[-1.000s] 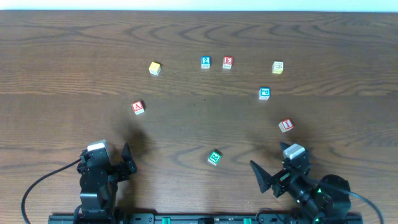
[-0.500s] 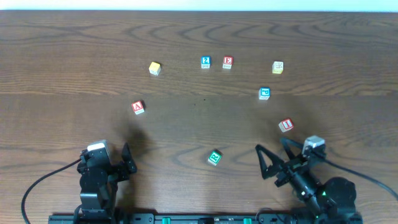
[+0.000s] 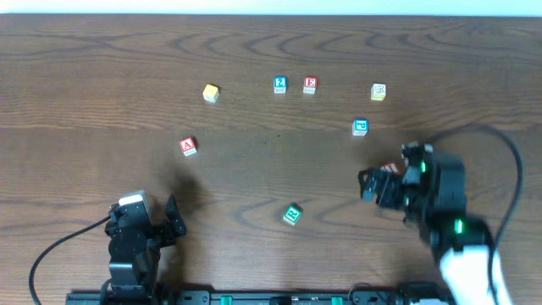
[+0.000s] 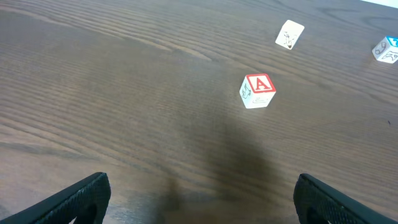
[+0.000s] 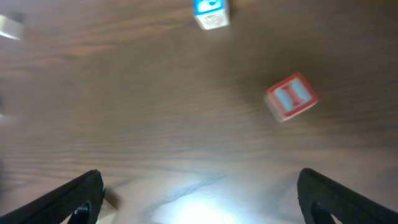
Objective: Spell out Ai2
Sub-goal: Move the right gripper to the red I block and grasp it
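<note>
Block I (image 5: 291,96) is lying right of centre on the surface (image 3: 271,178) — the right gripper (image 3: 374,183) is swinging out from the near edge over it, jaws spread, likely starting its pickup.

A block (image 4: 258,91) red | I block (image 5: 291,96) red, tilted | 2 block (image 3: 279,84) blue

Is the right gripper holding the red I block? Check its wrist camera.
No, the red I block lies on the table beyond the right gripper, whose fingers stand open.

Overhead, left wrist: shared A block (image 3: 188,146)
</note>
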{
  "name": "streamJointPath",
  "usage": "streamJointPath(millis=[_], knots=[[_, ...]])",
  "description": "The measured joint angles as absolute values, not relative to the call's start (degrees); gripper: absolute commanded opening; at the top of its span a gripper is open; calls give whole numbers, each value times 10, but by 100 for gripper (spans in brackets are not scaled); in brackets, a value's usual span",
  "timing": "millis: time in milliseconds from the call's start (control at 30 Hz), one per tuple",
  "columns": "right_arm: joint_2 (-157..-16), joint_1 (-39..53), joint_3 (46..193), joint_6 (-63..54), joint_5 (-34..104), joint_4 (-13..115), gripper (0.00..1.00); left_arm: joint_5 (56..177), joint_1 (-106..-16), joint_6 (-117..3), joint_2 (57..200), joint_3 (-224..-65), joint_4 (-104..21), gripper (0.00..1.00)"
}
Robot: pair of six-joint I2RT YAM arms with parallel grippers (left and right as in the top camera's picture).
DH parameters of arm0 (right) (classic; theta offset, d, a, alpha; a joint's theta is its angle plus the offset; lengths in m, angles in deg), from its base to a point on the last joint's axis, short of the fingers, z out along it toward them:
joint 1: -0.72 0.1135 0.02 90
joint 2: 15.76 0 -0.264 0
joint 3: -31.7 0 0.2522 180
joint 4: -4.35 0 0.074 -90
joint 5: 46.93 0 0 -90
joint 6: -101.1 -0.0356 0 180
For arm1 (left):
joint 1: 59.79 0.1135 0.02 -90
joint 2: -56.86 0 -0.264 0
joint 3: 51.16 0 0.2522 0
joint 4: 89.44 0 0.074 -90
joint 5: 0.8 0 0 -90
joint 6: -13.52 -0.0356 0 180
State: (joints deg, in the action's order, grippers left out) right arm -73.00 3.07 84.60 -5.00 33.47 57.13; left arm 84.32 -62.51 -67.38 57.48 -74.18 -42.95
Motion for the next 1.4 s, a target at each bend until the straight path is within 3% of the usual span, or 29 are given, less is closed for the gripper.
streamJointPath(millis=[233,500,1400], knots=[[-967,23,1037,115,415,692,92,843,-625,-674,575,-742,-429,95],[-1098,12,1102,258,470,698,86,843,-625,-674,575,-742,-429,95],[-1196,-26,1087,297,385,693,75,843,-625,-674,575,-742,-429,95]])
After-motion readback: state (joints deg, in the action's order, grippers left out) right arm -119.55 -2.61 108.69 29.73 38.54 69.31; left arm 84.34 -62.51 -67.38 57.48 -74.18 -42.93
